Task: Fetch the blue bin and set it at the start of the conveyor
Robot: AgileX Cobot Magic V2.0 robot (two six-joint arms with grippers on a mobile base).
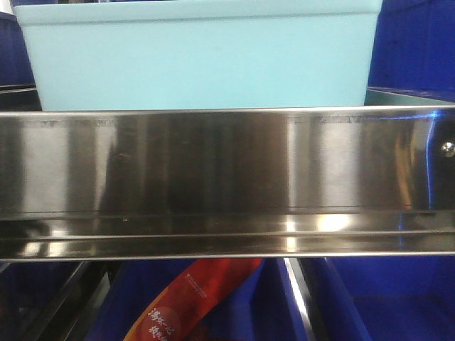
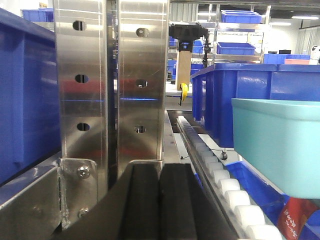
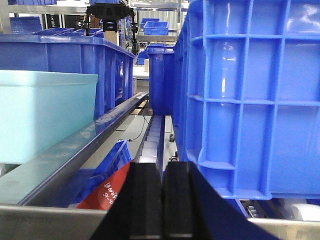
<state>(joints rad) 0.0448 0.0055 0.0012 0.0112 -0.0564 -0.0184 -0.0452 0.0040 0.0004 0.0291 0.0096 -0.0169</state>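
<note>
Left claw (image 2: 160,202) sits at the bottom of its frame, fingers pressed together and empty; right claw (image 3: 162,200) is the same. I judge they flank the blue bin (image 1: 199,60) to lift it by its sides. It fills my front view's upper centre, behind the steel rail (image 1: 227,177): pale aqua, smooth, thin-rimmed.

Blue bin (image 1: 199,60): pale aqua rectangular plastic tub with smooth plain walls, a thin rim and rounded corners. Upright, standing just behind the stainless-steel rail (image 1: 213,177), with dark royal-blue bins (image 1: 416,42) on either side.
</note>
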